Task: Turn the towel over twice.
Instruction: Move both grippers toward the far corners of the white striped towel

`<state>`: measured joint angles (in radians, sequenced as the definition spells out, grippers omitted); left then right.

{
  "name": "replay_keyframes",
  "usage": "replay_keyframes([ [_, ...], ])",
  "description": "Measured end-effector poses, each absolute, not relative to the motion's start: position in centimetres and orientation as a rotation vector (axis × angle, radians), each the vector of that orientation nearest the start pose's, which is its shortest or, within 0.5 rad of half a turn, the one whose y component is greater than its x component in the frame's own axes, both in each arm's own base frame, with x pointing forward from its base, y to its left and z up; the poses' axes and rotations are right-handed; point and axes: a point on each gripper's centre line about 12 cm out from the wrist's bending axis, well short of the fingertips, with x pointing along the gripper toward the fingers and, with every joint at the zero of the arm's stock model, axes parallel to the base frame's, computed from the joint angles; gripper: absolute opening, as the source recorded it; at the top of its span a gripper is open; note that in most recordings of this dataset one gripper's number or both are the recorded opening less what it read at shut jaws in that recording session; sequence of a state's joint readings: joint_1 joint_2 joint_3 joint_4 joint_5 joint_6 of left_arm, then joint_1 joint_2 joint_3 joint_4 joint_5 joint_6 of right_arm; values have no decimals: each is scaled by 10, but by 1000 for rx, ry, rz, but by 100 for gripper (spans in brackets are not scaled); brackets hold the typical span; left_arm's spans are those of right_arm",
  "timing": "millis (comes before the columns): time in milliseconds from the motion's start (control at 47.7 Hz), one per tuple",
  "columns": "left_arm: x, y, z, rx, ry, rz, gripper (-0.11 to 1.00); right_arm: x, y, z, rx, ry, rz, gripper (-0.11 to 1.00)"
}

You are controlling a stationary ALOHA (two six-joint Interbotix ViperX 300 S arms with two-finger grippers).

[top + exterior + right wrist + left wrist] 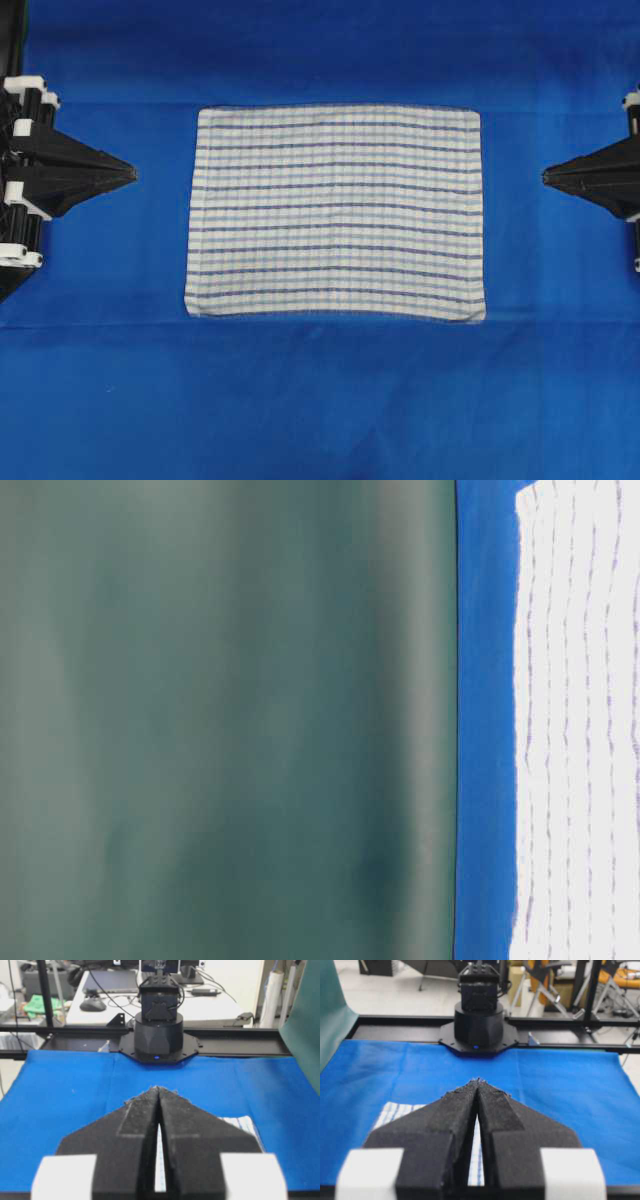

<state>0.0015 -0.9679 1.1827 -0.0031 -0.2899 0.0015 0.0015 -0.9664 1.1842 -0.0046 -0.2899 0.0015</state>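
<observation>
At the left edge of the overhead view, the left pincer (pixel 128 173) sat with its black jaws pressed together into a single point, aimed toward the middle of the worktop (pixel 320 400) and holding nothing. A stretch of bare blue table cover (pixel 160 230) separated its tip from the cloth.

In the centre lay the towel (pixel 336 213), spread flat and square to the worktop, a white woven rectangle crossed by dark and light blue stripes running from side to side, its hemmed edges visible all around. No corner was lifted or folded, and neither arm touched it.

At the right edge, the right pincer (pixel 546 177) mirrored the first: jaws closed tip to tip, empty, pointed back toward the towel and well apart from its near edge.

From the left wrist camera, the closed left pincer (pixel 478 1081) showed its fuzzy black pads meeting at the tip, with a striped corner of the towel (pixel 395 1110) beneath it and the base of the opposite arm (pixel 478 1025) across the blue cover. The right wrist camera gave the matching picture: the right pincer (pixel 158 1089) shut, a towel corner (pixel 245 1124) at its side.

The table-level camera caught the towel (pixel 580 730) lying flat on the blue cover (pixel 485 730) before a plain green backdrop (pixel 220 720).
</observation>
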Motion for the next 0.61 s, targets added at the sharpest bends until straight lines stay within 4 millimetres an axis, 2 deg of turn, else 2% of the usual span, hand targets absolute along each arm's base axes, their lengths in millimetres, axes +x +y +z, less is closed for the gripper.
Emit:
replay_keyframes([
  [293,201,10,285,-5,-40,50,0,208,-14,279,7,55,-69,0],
  [608,217,49,250,-20,117,223,2,218,-57,249,46,210,-256,0],
])
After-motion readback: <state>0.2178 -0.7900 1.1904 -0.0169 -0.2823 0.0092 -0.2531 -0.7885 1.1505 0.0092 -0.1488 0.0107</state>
